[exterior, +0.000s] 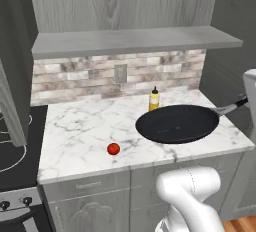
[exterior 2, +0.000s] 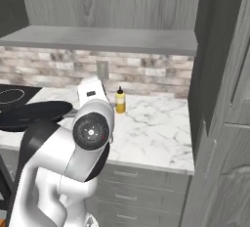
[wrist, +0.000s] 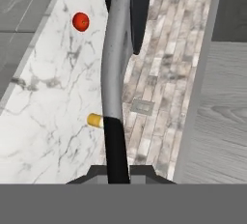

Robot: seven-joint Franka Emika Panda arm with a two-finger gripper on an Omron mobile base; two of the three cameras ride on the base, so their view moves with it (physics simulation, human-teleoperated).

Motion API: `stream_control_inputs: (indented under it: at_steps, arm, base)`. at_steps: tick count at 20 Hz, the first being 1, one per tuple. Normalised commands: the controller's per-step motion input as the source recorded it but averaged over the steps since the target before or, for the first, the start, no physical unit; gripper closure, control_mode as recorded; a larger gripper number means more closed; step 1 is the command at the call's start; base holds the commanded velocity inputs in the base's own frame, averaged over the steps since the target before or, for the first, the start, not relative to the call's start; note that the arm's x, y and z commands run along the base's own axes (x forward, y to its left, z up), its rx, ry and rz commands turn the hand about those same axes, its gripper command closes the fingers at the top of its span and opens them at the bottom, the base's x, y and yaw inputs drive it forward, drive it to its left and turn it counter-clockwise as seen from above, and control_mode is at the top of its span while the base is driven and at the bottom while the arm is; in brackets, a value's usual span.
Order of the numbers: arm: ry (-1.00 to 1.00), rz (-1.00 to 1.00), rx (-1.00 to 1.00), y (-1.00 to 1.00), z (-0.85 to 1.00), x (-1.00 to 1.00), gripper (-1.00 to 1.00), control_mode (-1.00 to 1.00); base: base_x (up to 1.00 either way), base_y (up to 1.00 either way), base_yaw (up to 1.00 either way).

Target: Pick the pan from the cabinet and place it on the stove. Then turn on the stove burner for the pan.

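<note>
The round, flat, black frying pan (exterior: 177, 123) hangs in the air over the white marble desk (exterior: 80, 131), at the desk's 3 o'clock side. It is shallow and dark inside. Its thin handle (wrist: 115, 73) is grey near the pan and black at the end. The hand (wrist: 117, 172) is clenched on the black end of the handle. A small red tomato (exterior: 113, 149) lies on the desk at 7 o'clock from the pan. A little yellow bottle (exterior: 154, 99) stands at 11 o'clock, just behind the pan's rim. The black glass stove (exterior: 12, 151) lies far off at 9 o'clock.
</note>
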Motion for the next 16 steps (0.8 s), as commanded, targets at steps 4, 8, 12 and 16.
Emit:
stream_control_inputs:
  at_steps: [4,8,12,16]
  arm:
    - [0.0,0.0,0.0,0.0,0.0,0.0,1.0,1.0]
    - [0.0,0.0,0.0,0.0,0.0,0.0,1.0,1.0]
    - [0.0,0.0,0.0,0.0,0.0,0.0,1.0,1.0]
    - [0.0,0.0,0.0,0.0,0.0,0.0,1.0,1.0]
  base:
    - [-0.52,0.23,0.0]
    - [-0.53,0.23,0.0]
    - [-0.53,0.29,0.0]
    - [-0.5,0.38,0.0]
